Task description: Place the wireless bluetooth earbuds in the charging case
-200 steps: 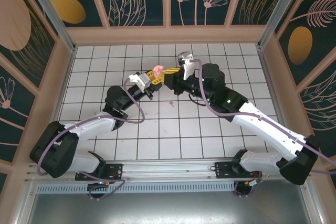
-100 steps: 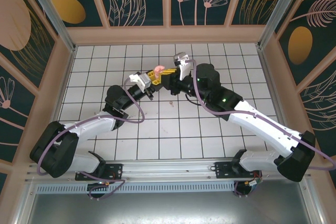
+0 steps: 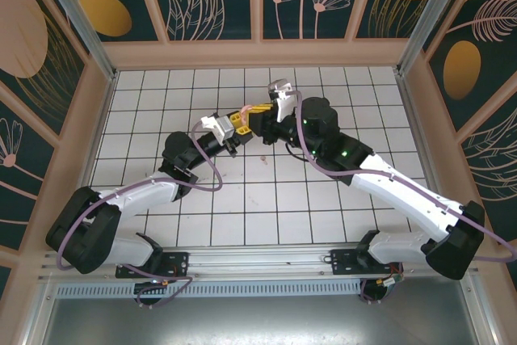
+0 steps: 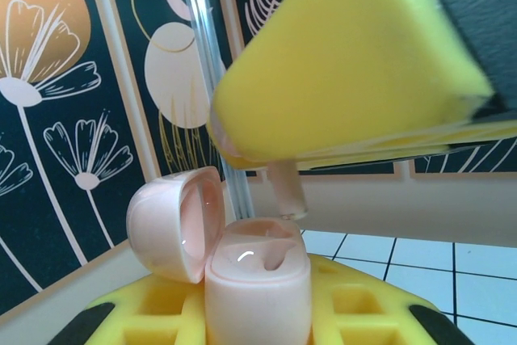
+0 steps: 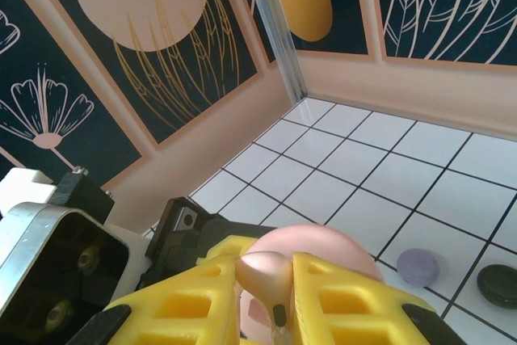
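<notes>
Just above case (image 4: 257, 288), pink earbud (image 4: 287, 190)

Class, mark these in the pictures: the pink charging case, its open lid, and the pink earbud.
pink charging case (image 4: 257, 284), left wrist view, front of its body.
open lid (image 4: 174, 224), left wrist view, middle of the lid.
pink earbud (image 5: 262, 274), right wrist view, its rounded head.

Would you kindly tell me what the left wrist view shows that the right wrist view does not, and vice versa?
Left wrist view: the body of the charging case, its lid tipped back, clamped in the left pincer. Right wrist view: a purple disc and a dark disc on the tiles, seen past the right pincer. Both: the pink earbud, pinched by the right pincer, stem down over the open case.
</notes>
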`<state>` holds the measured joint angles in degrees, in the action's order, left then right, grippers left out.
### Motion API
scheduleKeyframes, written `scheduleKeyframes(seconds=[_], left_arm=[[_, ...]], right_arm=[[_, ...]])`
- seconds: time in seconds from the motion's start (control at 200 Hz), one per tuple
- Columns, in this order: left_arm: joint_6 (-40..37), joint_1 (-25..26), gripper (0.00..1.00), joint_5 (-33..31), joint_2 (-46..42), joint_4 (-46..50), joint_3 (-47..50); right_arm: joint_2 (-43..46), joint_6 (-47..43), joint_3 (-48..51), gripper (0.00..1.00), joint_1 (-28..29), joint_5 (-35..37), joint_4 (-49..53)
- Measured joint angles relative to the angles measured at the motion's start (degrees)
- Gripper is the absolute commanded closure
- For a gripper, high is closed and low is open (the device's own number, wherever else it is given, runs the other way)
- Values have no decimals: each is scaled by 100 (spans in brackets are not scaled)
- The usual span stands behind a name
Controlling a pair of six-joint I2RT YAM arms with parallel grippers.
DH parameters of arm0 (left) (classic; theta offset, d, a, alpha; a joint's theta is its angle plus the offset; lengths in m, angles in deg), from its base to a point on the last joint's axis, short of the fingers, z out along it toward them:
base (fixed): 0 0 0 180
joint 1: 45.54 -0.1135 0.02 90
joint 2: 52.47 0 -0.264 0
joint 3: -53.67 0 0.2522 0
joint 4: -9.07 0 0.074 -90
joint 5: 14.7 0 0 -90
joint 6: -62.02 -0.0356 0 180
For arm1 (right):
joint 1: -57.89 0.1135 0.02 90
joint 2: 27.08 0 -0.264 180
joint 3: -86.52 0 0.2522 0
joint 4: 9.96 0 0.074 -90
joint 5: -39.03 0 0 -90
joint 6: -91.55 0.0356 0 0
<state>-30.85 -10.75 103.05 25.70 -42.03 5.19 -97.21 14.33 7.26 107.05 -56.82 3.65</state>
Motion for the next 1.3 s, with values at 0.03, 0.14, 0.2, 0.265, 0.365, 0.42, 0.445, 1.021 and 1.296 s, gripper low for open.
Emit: scheduleKeyframes(seconds=[0.03,0.14,0.2,0.265,0.365,0.42,0.445,1.021,1.296], left_arm=[[4,7,100,20,0,0,0],[13,13,100,37,0,2,0],[13,15,100,35,0,2,-2],[13,15,100,35,0,7,-2],[15,15,100,35,-7,13,-2],[15,15,100,35,-11,35,-13],[20,15,100,35,-13,42,-20],[385,15,100,31,-13,256,-125],[557,15,100,-4,-11,273,-188]], right_arm=[[-9,0,0,80,-11,0,-2],[-39,0,0,80,-33,0,-2],[-44,0,0,80,-37,0,-2],[-44,0,0,80,-44,0,-2],[-44,0,0,80,-46,0,-2],[-44,0,2,80,-48,0,-2],[-44,0,4,80,-52,0,-4],[-44,4,251,81,-85,-7,-409],[-39,142,424,81,-70,-37,-651]])
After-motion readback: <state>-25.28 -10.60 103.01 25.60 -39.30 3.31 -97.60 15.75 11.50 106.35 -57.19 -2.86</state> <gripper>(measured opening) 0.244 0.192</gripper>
